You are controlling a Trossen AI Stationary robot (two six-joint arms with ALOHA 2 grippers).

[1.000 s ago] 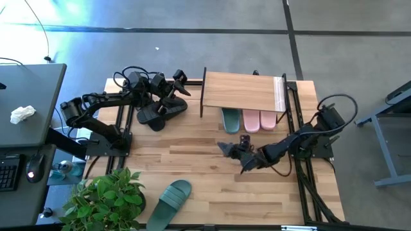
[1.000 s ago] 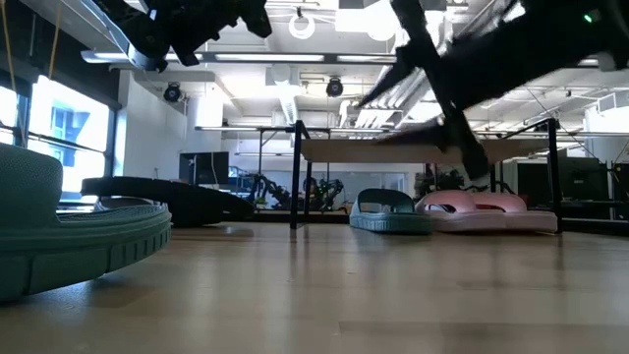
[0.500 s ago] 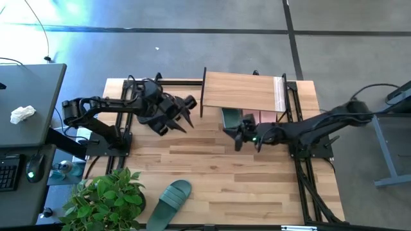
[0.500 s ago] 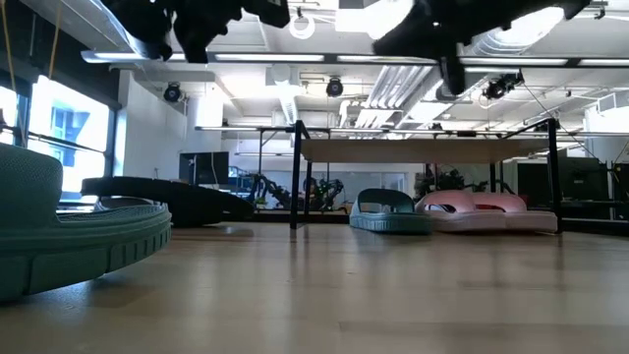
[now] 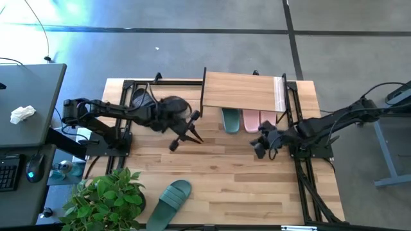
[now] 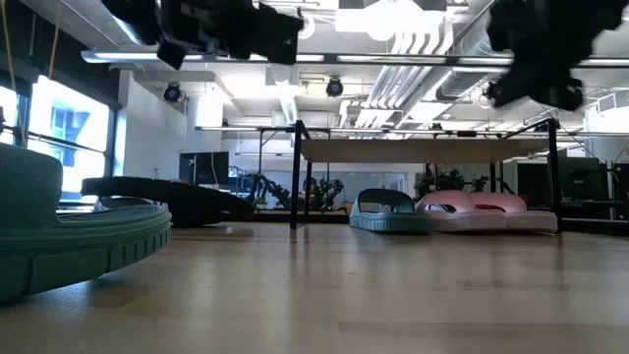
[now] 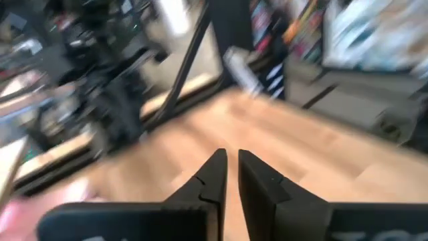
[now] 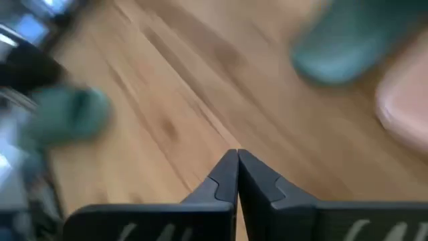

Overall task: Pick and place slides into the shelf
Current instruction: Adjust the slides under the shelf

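The shelf [image 5: 243,91] stands at the table's far side. Under it rest one dark green slide [image 5: 229,120] and two pale pink slides [image 5: 258,120], soles down on the table. A second green slide [image 5: 168,201] lies at the near edge. The black slides [image 6: 167,200] lie left of the shelf, mostly hidden under my left arm in the high view. My left gripper [image 5: 189,136] hovers over bare wood left of centre, its fingers [image 7: 217,167] nearly together and holding nothing. My right gripper [image 5: 260,144] hangs shut and holding nothing, near the pink slides.
A potted plant [image 5: 106,199] crowds the near left corner. A grey desk [image 5: 29,109] stands beyond the table's left edge. Black arm mounts [image 5: 308,151] run along both sides. Bare wood [image 5: 225,173] lies between the grippers and the near edge.
My left gripper has swung from above the black slides toward the table's centre and near edge, sinking a good deal. My right gripper has risen and drawn back toward the table's right edge, turning as it went, and its spread fingers have shut. No slide has moved.
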